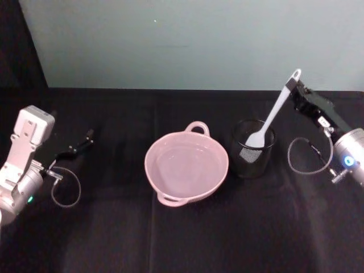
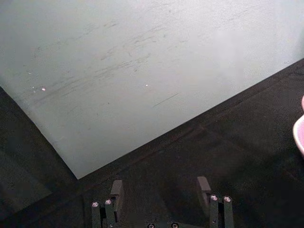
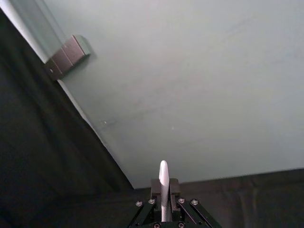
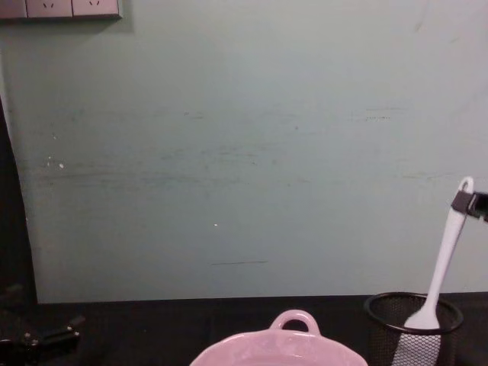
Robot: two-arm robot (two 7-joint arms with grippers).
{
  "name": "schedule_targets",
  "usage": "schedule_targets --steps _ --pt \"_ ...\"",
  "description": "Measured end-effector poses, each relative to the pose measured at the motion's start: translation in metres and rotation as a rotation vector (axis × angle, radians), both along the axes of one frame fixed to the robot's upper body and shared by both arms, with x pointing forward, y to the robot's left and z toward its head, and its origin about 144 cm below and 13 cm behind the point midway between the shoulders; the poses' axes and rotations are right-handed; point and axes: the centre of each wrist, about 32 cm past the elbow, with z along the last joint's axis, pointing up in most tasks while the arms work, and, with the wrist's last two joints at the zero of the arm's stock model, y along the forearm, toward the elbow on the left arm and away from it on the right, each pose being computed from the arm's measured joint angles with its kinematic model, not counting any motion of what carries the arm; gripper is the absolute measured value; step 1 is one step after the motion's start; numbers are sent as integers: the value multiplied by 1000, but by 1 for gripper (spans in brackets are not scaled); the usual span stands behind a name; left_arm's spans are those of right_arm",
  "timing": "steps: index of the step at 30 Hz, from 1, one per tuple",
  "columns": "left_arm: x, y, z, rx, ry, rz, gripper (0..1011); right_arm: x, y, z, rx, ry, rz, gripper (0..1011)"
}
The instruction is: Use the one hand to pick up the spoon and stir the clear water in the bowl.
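The pale pink bowl [image 1: 211,181] sits mid-table with clear water [image 1: 183,166] in it; its loop handle and rim also show in the chest view [image 4: 293,320]. The white spoon [image 1: 276,114] leans in the black mesh cup [image 1: 253,158], scoop inside the cup and handle pointing up and to the right. My right gripper [image 1: 291,86] is shut on the handle just below its holed tip, as the chest view [image 4: 463,202] and the right wrist view [image 3: 163,183] also show. At the far left my left gripper [image 1: 85,141] rests open, apart from the bowl.
A black cloth covers the table [image 1: 182,239]. A pale green wall [image 4: 244,152] stands close behind it. Loose cable loops hang by both wrists [image 1: 63,187] [image 1: 307,156]. The mesh cup [image 4: 381,328] stands just right of the bowl [image 2: 300,133].
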Motion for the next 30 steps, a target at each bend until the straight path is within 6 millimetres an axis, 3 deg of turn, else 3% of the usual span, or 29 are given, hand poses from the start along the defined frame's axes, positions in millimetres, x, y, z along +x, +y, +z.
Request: schedule_targets --steps 9,30 --pt "0 0 0 0 0 0 1011 4 -1 -16 9 43 6 108" --pt "0 0 0 0 0 0 1011 8 -2 -25 11 60 12 108"
